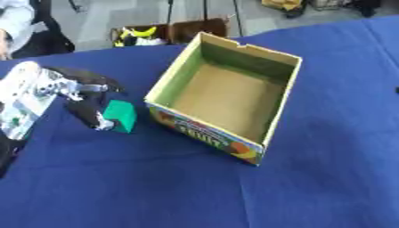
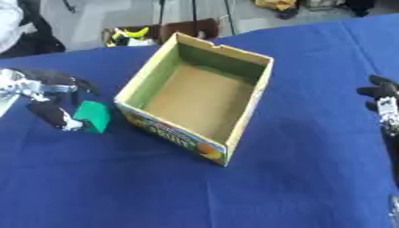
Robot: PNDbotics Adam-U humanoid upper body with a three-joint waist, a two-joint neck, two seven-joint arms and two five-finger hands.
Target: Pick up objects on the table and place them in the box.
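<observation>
Only one loose object shows: a green block (image 1: 121,115), lying on the blue tablecloth (image 1: 234,191) just left of the single cardboard box (image 1: 226,95). Box open at the top, bare brown floor inside, printed label on its near wall; big lettering reads "FRUIT".

Two hands. Left hand (image 1: 87,100) comes in from the left edge, fingers curled down round the block's left side, one dark fingertip touching it; whether the block is lifted off the cloth, cannot tell. Right hand (image 2: 382,100) shows only in the right eye view, cut off by the right edge, well apart from the box; fingers bent, nothing in them.

Wide bare cloth in front of the box and to its right. Narrow gap between block and box wall. Far table edge runs behind the box.
</observation>
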